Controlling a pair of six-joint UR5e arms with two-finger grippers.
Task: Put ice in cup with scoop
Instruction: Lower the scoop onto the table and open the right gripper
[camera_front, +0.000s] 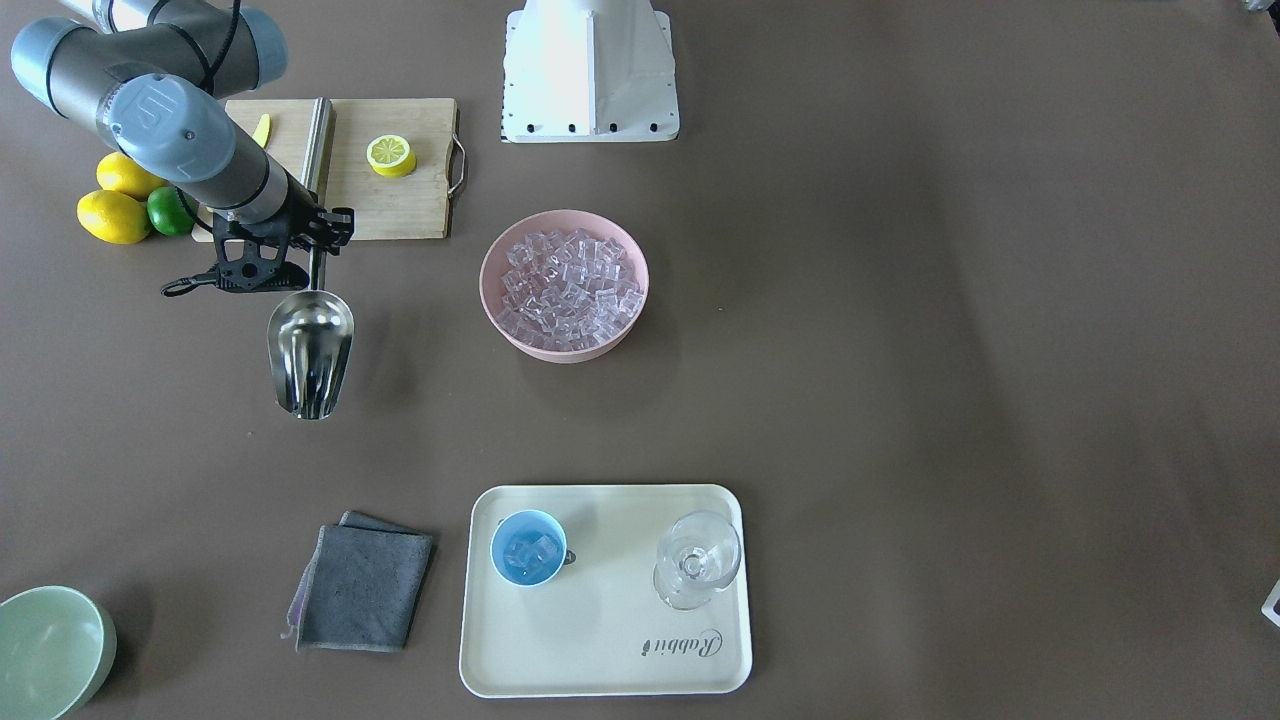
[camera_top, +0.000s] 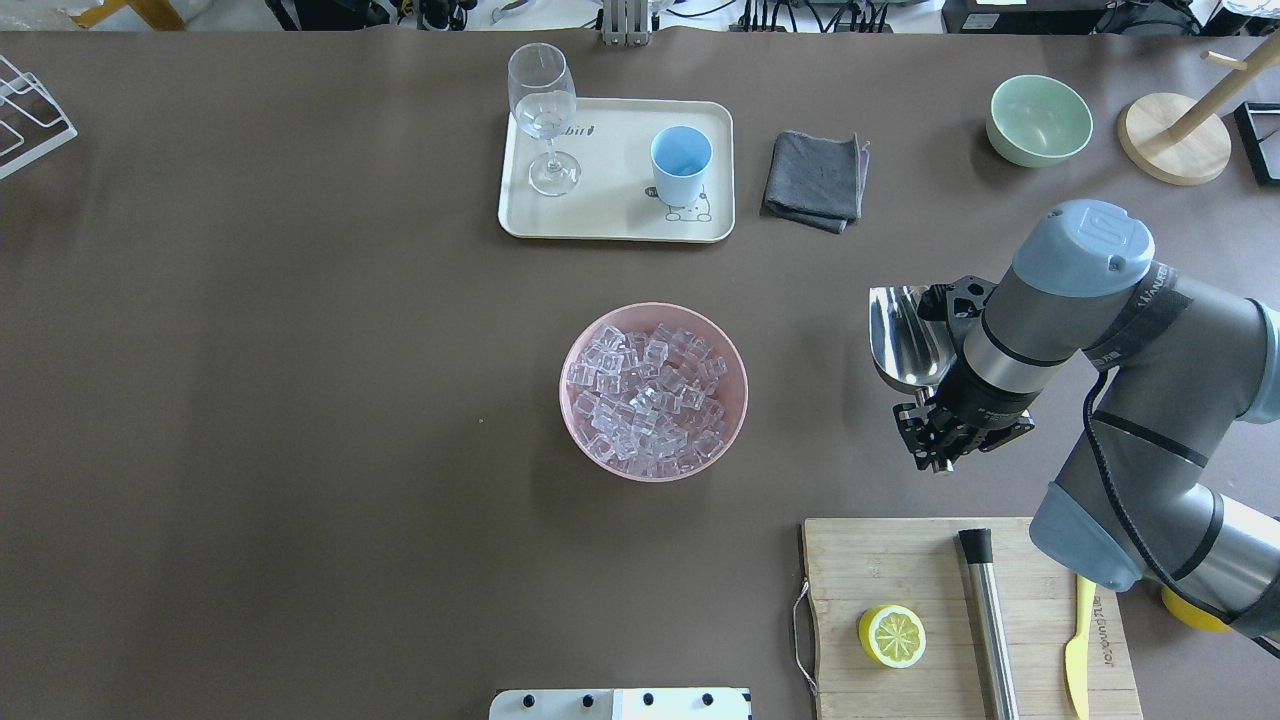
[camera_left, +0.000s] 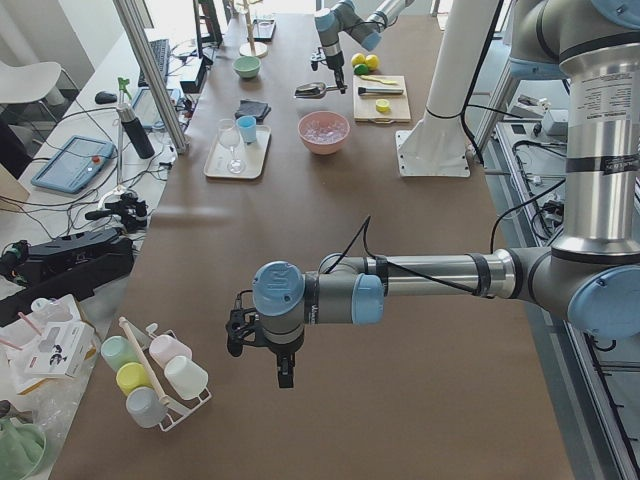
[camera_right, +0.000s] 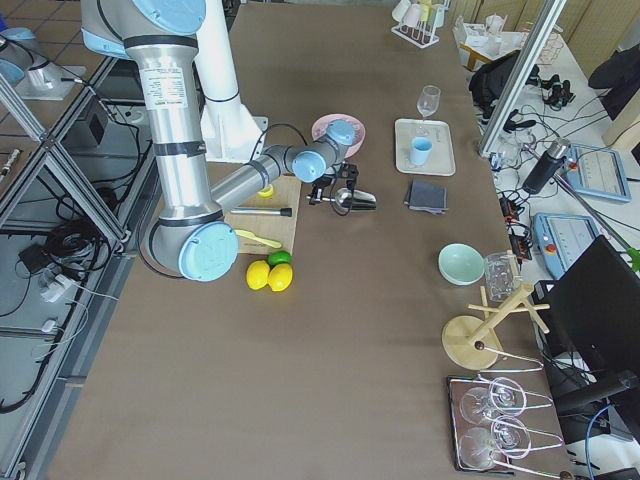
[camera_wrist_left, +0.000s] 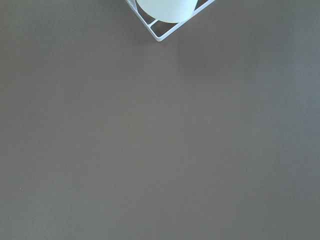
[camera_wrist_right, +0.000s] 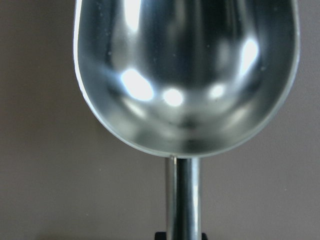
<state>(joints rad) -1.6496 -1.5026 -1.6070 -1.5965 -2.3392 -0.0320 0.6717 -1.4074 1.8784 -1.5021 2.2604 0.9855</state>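
Observation:
My right gripper (camera_front: 316, 258) is shut on the thin handle of the shiny steel scoop (camera_front: 311, 355) and holds it above the bare table, right of the pink bowl (camera_top: 578, 420) in the overhead view. The scoop (camera_top: 905, 340) looks level, and its trough is empty in the right wrist view (camera_wrist_right: 185, 75). The ice (camera_front: 565, 280) fills the pink bowl. The light-blue cup (camera_front: 529, 548) stands on the cream tray (camera_front: 600, 640) with a few ice cubes inside. My left gripper (camera_left: 283, 365) hangs over the table's far end, seen only in the left side view; I cannot tell if it is open.
A stemmed glass (camera_front: 697, 560) shares the tray. A grey cloth (camera_front: 360, 588) and a green bowl (camera_front: 50, 650) lie beside the tray. The cutting board (camera_top: 900, 570) holds a lemon half (camera_top: 892, 636), a steel rod (camera_top: 988, 620) and a yellow knife. Lemons and a lime (camera_front: 130, 205) sit by it.

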